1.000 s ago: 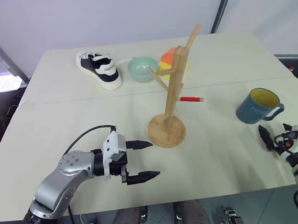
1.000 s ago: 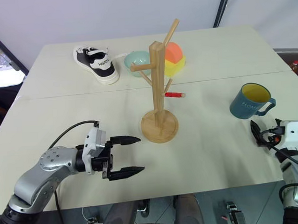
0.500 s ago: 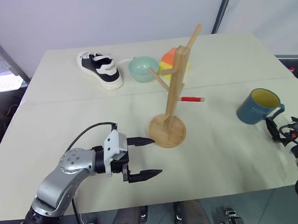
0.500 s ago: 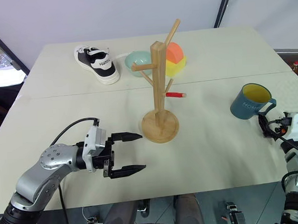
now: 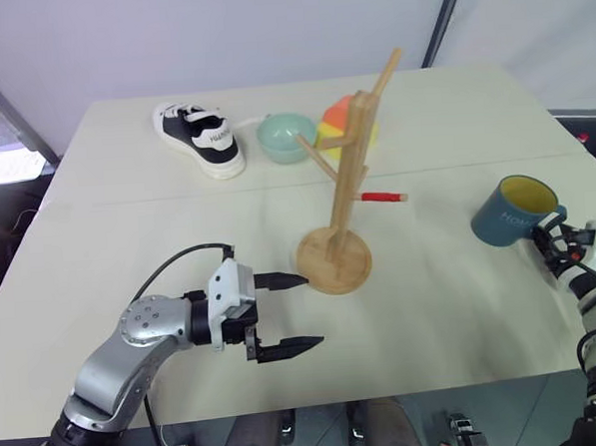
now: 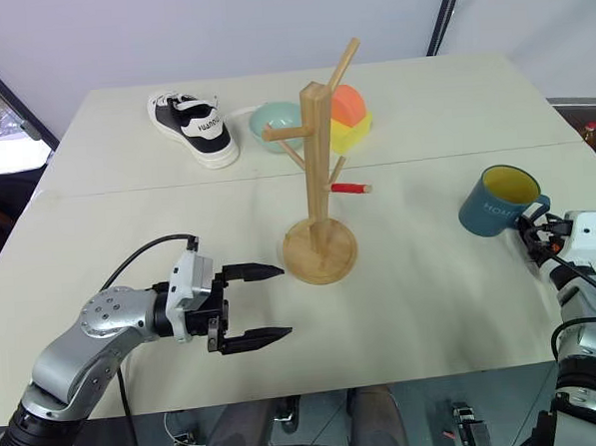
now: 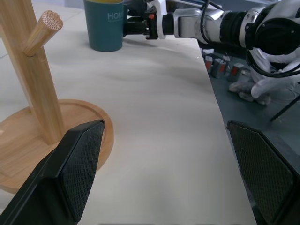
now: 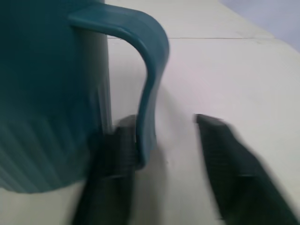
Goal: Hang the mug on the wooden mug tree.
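Moved since one second ago: right claw (image 6: 535, 235), now brought forward from the near right desk edge up to the handle of the mug (image 6: 501, 201). Everything else is found unshifted.

Item 1, mug: dark teal-blue, yellow inside, pale lettering on its side. It is stood upright on the desk (image 6: 432, 296) near the right edge, well apart from the wooden mug tree (image 6: 317, 177), with its handle turned toward the right claw.

Item 2, right claw: held low and level at the mug's handle. In the right wrist view one finger (image 8: 110, 173) is seen between handle and mug wall and the other on the outer side, with a gap left between the outer finger and the handle; the fingers are partly closed, and a firm grip on the handle cannot be told.

Item 3, wooden mug tree: light-wood post with angled pegs, one red-tipped, on a round disc base, stood upright at mid-desk. No mug is hung on it.

Item 4, left claw (image 6: 257, 303): held wide open and empty well above the desk, pointed toward the tree's base, near it but not touching.

Item 5, far side of desk: black-and-white shoe (image 6: 192, 125), pale green bowl (image 6: 275, 119), and an orange-and-yellow object (image 6: 349, 115) behind the tree.
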Available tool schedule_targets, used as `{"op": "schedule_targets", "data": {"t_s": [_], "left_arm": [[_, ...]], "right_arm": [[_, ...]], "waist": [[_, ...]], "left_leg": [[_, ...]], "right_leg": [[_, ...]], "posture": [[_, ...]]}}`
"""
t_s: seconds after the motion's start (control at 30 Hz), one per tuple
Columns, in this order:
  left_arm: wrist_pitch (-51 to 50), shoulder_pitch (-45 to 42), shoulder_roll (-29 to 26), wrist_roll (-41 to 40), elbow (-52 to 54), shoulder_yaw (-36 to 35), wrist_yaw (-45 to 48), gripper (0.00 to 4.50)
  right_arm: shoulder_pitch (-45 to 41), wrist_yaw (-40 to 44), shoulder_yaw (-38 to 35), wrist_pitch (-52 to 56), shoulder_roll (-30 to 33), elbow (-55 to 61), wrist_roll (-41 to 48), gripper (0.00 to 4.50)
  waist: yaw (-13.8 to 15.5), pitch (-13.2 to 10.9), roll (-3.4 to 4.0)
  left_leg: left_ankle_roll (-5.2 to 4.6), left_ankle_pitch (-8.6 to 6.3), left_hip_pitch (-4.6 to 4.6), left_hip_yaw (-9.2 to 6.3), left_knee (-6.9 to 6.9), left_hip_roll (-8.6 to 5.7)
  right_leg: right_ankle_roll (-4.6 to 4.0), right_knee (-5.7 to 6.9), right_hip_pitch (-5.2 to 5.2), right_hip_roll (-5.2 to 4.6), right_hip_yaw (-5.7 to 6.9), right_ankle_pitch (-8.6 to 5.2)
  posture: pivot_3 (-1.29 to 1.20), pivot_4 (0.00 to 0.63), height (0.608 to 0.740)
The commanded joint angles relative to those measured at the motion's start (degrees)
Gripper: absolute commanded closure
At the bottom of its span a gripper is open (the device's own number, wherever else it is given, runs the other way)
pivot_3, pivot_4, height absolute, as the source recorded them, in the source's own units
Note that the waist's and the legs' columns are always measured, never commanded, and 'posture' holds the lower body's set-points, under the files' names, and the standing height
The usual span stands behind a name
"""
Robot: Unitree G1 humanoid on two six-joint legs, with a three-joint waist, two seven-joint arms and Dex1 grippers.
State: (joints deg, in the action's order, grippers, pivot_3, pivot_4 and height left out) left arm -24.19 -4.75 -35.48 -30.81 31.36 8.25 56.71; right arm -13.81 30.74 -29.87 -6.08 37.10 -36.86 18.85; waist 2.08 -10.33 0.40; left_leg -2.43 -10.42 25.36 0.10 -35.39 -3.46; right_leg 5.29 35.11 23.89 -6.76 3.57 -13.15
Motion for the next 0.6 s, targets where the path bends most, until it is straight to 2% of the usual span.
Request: {"op": "schedule_targets", "data": {"t_s": [0.03,0.17,0.27,0.33,0.47,0.6], "left_arm": [[1.08,0.39,-0.02,-0.06,1.43,-0.51,-0.50,0.00],[1.22,0.52,0.11,-0.01,1.23,-0.75,-0.97,0.00],[1.76,0.92,0.18,0.21,0.76,-1.40,-1.43,0.00],[2.23,0.84,0.61,-0.43,-0.29,-3.91,-2.88,0.00],[-0.47,-0.01,1.03,-7.26,-0.18,-11.59,-5.70,0.00],[-3.38,-0.73,-1.29,-12.09,0.34,-16.30,-5.50,0.00]], "right_arm": [[-0.95,1.65,-0.32,-0.99,1.37,-0.07,0.92,4.47],[-0.57,2.92,-0.18,-0.47,1.08,1.82,1.68,4.47],[1.29,3.90,0.77,0.12,1.26,7.42,1.28,4.47],[4.59,6.96,3.59,0.01,2.77,18.27,-0.08,4.47],[9.45,10.90,7.11,6.32,5.55,40.09,2.89,4.47],[10.98,13.90,10.17,12.13,9.80,53.57,3.81,4.47]], "waist": [[0.04,0.00,0.00],[0.02,0.00,0.00],[0.02,0.00,0.01],[0.04,0.00,0.02],[-0.33,-0.04,0.13],[-0.01,-0.06,0.02]], "left_leg": [[0.00,0.00,0.00,0.00,0.00,0.00],[0.00,0.00,0.00,0.00,-0.03,0.00],[0.00,0.00,0.00,0.00,-0.03,0.00],[0.00,0.00,0.00,0.00,-0.03,0.00],[0.00,0.00,0.04,0.00,-0.03,0.03],[0.09,-0.05,0.00,0.00,-0.04,0.09]], "right_leg": [[0.00,0.00,0.00,0.00,0.00,0.00],[0.00,0.00,-0.02,0.00,0.00,0.00],[0.00,0.02,-0.02,0.00,0.00,0.00],[0.01,0.04,0.01,0.00,0.00,0.00],[0.02,0.23,0.16,0.00,-0.04,-0.01],[0.22,0.26,0.14,0.03,-0.02,-0.13]], "posture": [[0.00,0.150,0.736],[0.00,0.150,0.736],[0.00,0.150,0.736],[0.00,0.150,0.736],[0.00,0.150,0.736],[0.00,0.150,0.736]]}}
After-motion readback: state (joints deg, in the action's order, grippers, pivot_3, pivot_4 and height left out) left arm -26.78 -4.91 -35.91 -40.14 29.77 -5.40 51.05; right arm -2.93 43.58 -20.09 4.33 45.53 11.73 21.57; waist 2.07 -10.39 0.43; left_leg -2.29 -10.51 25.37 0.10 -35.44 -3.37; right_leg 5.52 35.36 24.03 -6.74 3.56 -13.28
